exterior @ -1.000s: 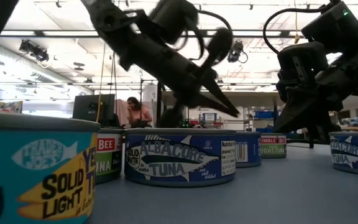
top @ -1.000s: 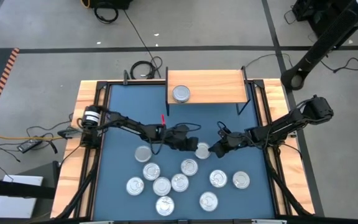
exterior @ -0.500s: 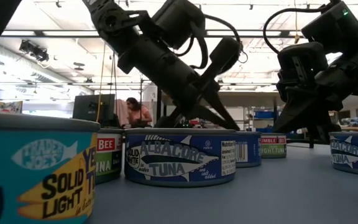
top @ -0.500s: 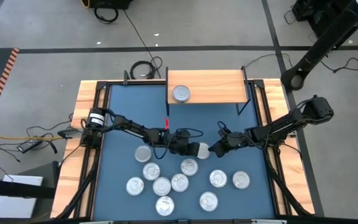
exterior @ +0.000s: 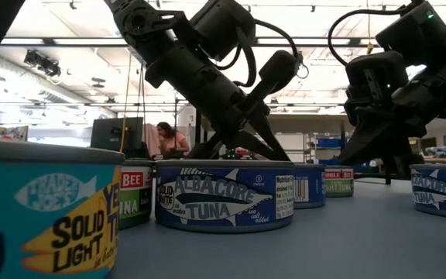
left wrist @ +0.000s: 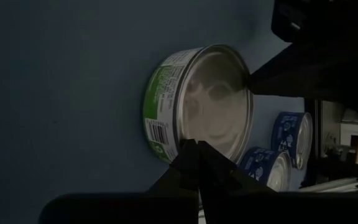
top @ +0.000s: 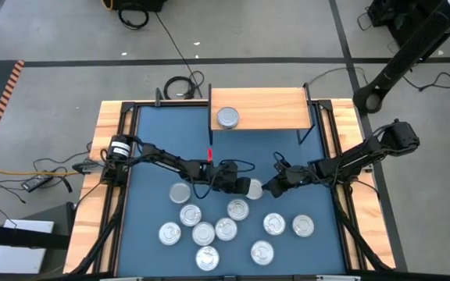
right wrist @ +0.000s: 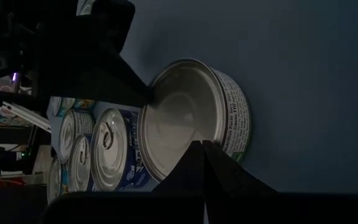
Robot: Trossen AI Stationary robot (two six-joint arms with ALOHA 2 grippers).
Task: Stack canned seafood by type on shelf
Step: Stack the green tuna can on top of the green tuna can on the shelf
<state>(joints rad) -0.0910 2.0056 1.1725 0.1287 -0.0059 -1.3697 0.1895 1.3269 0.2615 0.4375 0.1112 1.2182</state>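
Cans: twelve round flat tins with shiny silver lids, counted from the high view. One can (top: 227, 118) sits on the shelf (top: 272, 109); eleven on the tabletop (top: 151, 156). Ten of those cluster in the near half, e.g. (top: 180, 193), (top: 238, 209), (top: 302, 226). The eleventh, a green-label can (top: 253, 187), lies mid-tabletop between the two tools. Low view shows printed labels: blue albacore tin (exterior: 224, 195), teal and yellow tin (exterior: 45, 213) nearest the camera.

Tools: two. Left tool (top: 243, 186) pinched to a point, tips at the green-label can's rim on its left side, gripping nothing. Right tool (top: 266, 188) also closed to a point, tips at the same can's opposite edge, gripping nothing. Wrist views each show closed dark tips meeting the can's rim (left wrist: 194, 146), (right wrist: 202, 144).

Shelf: one, light-wood rectangular board on thin black legs, at the far edge, middle.

Surface: matte blue tabletop, light-wood strips along the sides, black rails inside them. Floor grey concrete with dark lines, black cables (top: 180, 86). Low view: workshop room, ceiling lights, a person (exterior: 172, 139) seated far back.
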